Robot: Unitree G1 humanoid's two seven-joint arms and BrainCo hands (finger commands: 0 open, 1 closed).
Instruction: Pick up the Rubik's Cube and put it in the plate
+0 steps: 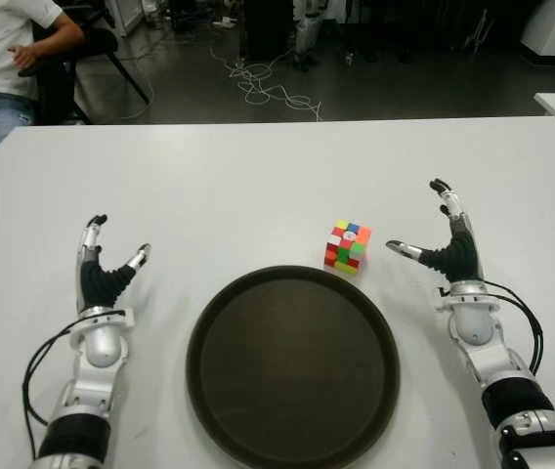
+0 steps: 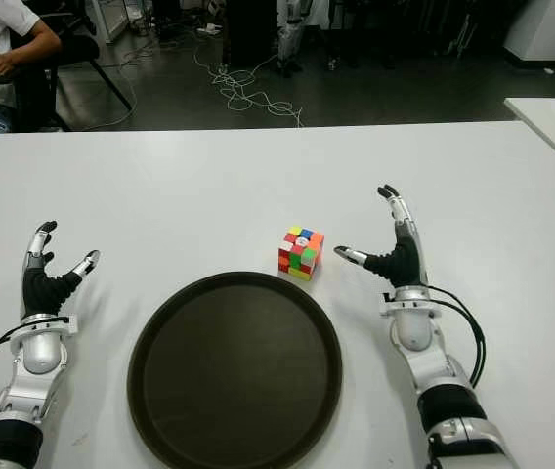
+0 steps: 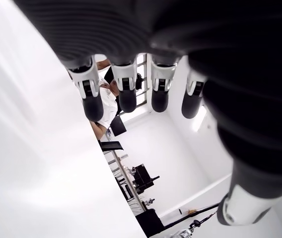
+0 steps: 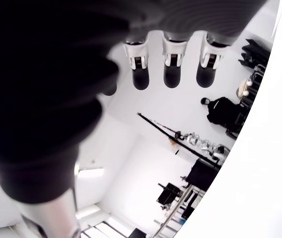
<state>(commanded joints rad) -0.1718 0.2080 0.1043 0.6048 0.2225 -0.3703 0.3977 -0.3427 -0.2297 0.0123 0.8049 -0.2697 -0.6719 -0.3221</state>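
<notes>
Left eye view shows, nearest the robot, a round dark plate (image 1: pixel 292 366) lying flat on the white surface (image 1: pixel 258 186), with nothing in it. On either side of the plate are the two forearms, each with a black cable looping beside the wrist.

Beside the plate on the robot's left, the left hand (image 1: pixel 102 274) shows with its fingers (image 1: pixel 92 234) extended and its thumb spread apart from them; it grips nothing. The left wrist view bears this out: four fingertips point straight out with only the surface and the room beyond them.

On the robot's right, a little farther forward than the left one, the right hand (image 1: pixel 448 244) shows with its fingers spread and its thumb pointing toward the middle of the surface. It holds nothing, and its wrist view shows straight fingertips with nothing between them.

Just beyond the far rim of the plate, slightly to the right of its centre, the Rubik's Cube (image 1: pixel 347 245) sits on the surface, outside the plate and apart from both hands. The right thumb is near it, with a gap between them.

Past the far edge of the surface lie a dark floor with loose cables (image 1: pixel 258 83), and at far left a seated person (image 1: pixel 4 59).
</notes>
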